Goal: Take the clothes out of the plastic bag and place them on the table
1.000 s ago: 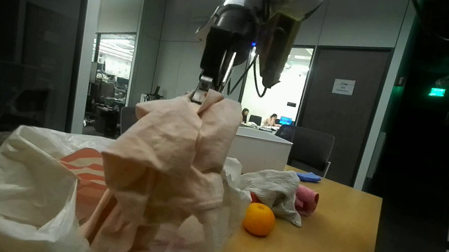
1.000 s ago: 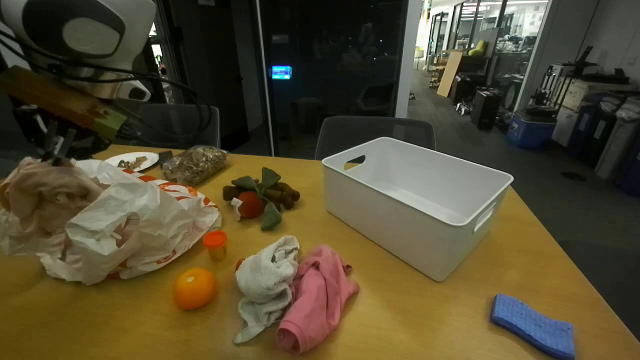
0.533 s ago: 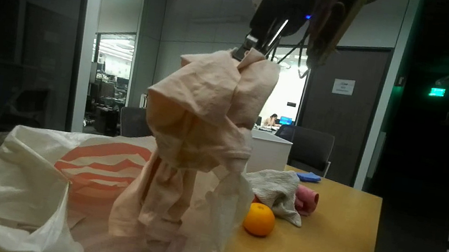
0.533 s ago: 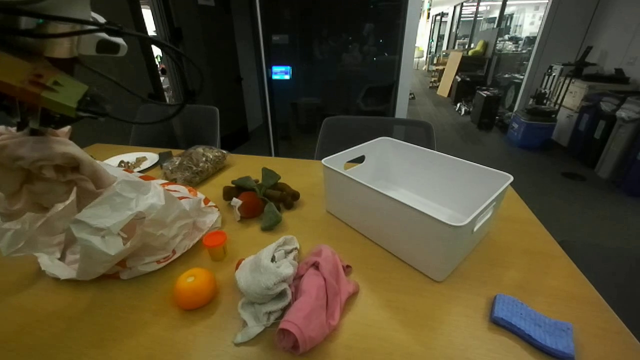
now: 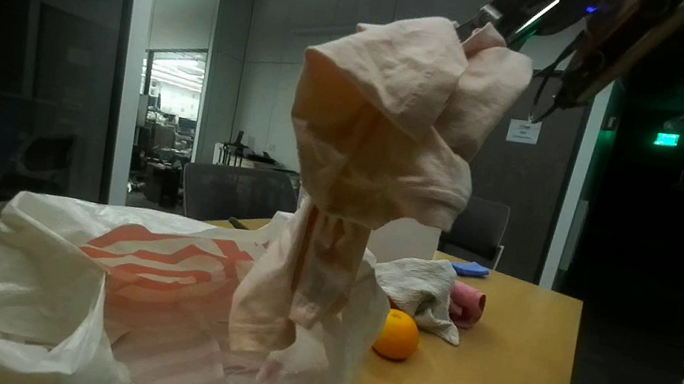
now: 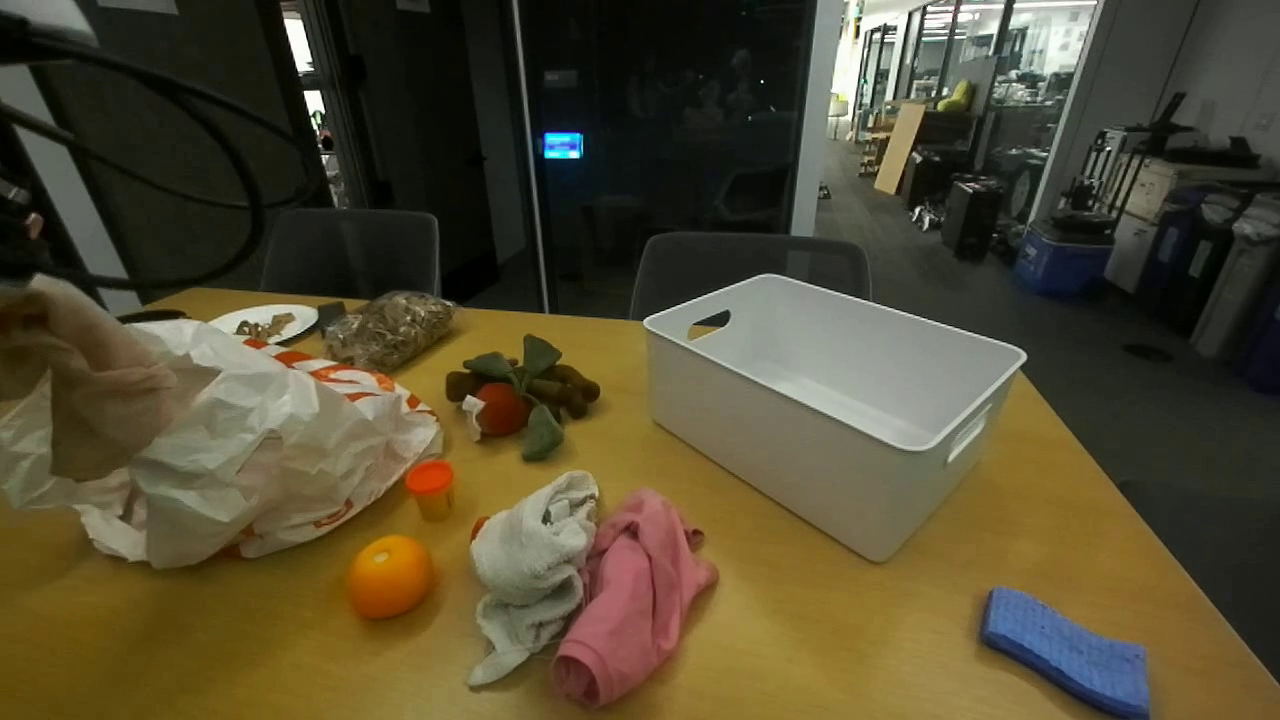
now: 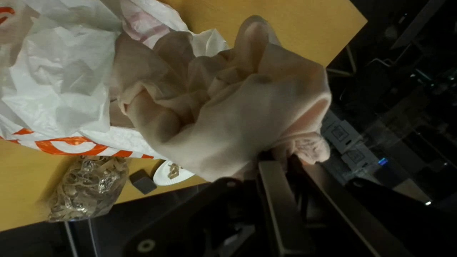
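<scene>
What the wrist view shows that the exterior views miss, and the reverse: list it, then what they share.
Only the wrist view: a clear look at both fingers of the gripper, side by side, closed on the peach cloth.
Only the exterior views: white bin, orange fruit, grey towel, pink cloth and blue pad.
Both share: the peach cloth, plastic bag, table and clear packet of brown scraps.

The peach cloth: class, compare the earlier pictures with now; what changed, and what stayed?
The fingers have lifted the peach cloth higher and further right in an exterior view, drawing more of it clear of the plastic bag, and have not let go. The orange, lidded jar and white bin stayed put.
</scene>
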Motion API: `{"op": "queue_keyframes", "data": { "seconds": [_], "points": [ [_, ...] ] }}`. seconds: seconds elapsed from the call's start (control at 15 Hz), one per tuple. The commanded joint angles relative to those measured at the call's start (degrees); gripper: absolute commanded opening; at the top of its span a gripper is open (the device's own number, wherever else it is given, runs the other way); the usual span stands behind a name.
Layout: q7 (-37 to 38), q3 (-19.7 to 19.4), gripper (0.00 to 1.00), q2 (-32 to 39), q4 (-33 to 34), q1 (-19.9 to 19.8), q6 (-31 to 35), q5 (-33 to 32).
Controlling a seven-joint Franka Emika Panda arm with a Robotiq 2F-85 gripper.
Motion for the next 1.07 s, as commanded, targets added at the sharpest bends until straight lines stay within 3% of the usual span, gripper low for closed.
{"op": "queue_keyframes", "data": {
  "seconds": [0.0,0.13,0.2,0.27,0.4,0.47,0.6,0.8,1.0],
  "points": [
    [4.8,0.8,0.04,-14.4,-7.7,-3.5,3.1,1.3],
    [8.1,0.6,0.04,-19.3,-9.4,-5.5,2.7,0.6],
    [10.2,0.0,0.04,-18.1,-5.9,-6.6,1.9,-0.4],
    [11.7,-0.3,0.04,-20.2,-6.6,-7.9,1.9,-1.2],
    [12.3,0.8,0.04,-22.8,-6.4,-13.4,0.9,-0.5],
    [11.6,0.7,0.04,-19.3,-6.4,-11.9,6.4,-2.0],
    [10.9,1.9,0.04,-20.0,-6.5,-16.7,8.0,-2.1],
    [11.7,3.2,0.04,-20.7,-6.6,-20.9,10.4,-3.9],
    [13.3,5.1,0.04,-19.2,-6.6,-22.8,14.3,-6.1]
  ]
}}
